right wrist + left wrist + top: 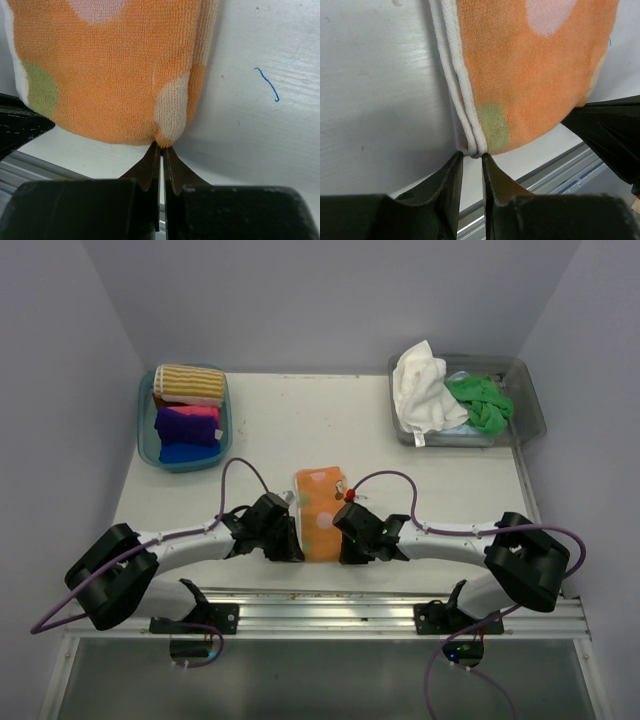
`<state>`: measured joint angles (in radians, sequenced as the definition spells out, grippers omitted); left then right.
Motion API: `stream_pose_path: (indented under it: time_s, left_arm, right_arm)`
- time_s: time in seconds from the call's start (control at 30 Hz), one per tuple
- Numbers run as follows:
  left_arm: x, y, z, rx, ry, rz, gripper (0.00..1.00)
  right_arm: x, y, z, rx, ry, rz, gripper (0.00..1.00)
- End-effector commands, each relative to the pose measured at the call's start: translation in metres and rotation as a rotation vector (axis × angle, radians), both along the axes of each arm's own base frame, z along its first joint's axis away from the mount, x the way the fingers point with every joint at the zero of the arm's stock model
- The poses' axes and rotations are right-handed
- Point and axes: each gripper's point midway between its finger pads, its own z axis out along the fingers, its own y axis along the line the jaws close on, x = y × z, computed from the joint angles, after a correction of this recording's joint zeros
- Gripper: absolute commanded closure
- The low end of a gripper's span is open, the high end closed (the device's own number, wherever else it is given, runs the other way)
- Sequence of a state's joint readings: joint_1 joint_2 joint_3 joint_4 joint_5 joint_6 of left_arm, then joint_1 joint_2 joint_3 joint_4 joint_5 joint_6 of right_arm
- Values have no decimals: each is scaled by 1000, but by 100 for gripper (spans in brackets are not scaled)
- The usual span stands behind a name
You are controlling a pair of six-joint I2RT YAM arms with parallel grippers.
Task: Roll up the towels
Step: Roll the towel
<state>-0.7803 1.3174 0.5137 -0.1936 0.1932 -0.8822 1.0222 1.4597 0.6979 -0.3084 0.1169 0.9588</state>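
I see the orange towel (318, 518), fuzzy terry with pale dots and white corded edging, folded at the table's (300, 430) near edge; left gripper (471, 159) narrowly parted at its piped corner, grip unclear; right gripper (162, 147) closed tight, touching the rounded fold

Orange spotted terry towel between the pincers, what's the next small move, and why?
Probably close the left pincer on the orange spotted towel's white hem: its jaws stand slightly apart at that corner, while the right pincer pinches the other corner, so both ends roll evenly.
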Motion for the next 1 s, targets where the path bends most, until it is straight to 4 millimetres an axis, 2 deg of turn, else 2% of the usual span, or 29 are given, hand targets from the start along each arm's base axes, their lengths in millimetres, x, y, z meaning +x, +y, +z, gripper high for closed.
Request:
stream_pose_path:
  time_s: [0.0, 0.1, 0.13, 0.17, 0.23, 0.5, 0.67, 0.7, 0.73, 0.8, 0.83, 0.97]
  left_arm:
    - [17, -8, 4, -4, -40, 44, 75]
    - [21, -13, 4, -9, -41, 46, 78]
    - [21, -13, 3, -5, -36, 47, 82]
    - [22, -12, 4, 1, -36, 48, 91]
    - [27, -14, 12, 3, -55, 59, 100]
    - [33, -20, 46, -22, -74, 53, 100]
    - [25, -18, 46, -22, -44, 47, 100]
    - [22, -17, 44, -22, -33, 40, 96]
    - [19, -16, 43, -19, -21, 33, 77]
    - [10, -15, 39, -17, 12, 18, 59]
    - [9, -14, 41, -23, 9, 14, 54]
    - [18, -11, 53, -24, -42, 51, 55]
  right_arm:
    - [7, 9, 10, 17, -26, -10, 100]
    - [7, 8, 8, 12, -25, -11, 100]
    - [7, 7, 9, 11, -27, -10, 100]
    - [8, 6, 11, 9, -36, -15, 100]
    - [10, -1, 14, -19, -49, -23, 100]
    - [17, -7, 29, -45, -99, -23, 100]
    - [17, -5, 31, -27, -100, -26, 100]
    - [16, -5, 31, -23, -94, -23, 100]
    - [15, -4, 30, -21, -91, -23, 100]
    - [13, -3, 28, -15, -81, -19, 100]
    - [14, -2, 27, -15, -81, -19, 100]
    - [13, -1, 25, -16, -76, -17, 100]
